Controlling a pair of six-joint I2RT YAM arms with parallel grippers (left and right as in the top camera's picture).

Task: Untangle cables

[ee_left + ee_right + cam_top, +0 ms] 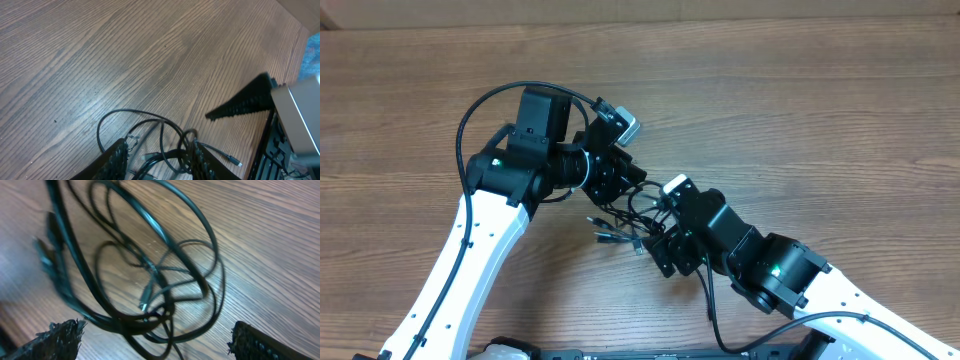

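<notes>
**Item 1: thin black cables with small plug ends** (620, 228). A loose tangle is seen hanging from the left gripper above the brown wood-grain table (800, 100), just below the centre of the overhead frame, between the two gripper heads. Several plug ends are fanned out towards the left of the bundle. In the left wrist view the cables (150, 135) are shown at the lower centre as overlapping loops, with one plug end pointing to the lower right. In the right wrist view the cables (150, 270) are spread across the upper and middle frame as wide, crossing loops. They are partly blurred, so individual strands cannot be traced.

**Item 2: left gripper** (159, 148). Its fingers are held apart at the bottom edge of the frame. Strands of the tangle are seen between them, and some are clamped. Overhead, it is placed just above the bundle (620, 185).

**Item 3: right gripper** (157, 330). Its fingers are spread wide at the lower corners of the frame, with the lowest loops hanging between and ahead of them. One black ribbed finger (245, 102) is also seen at the right of the left wrist view.
</notes>
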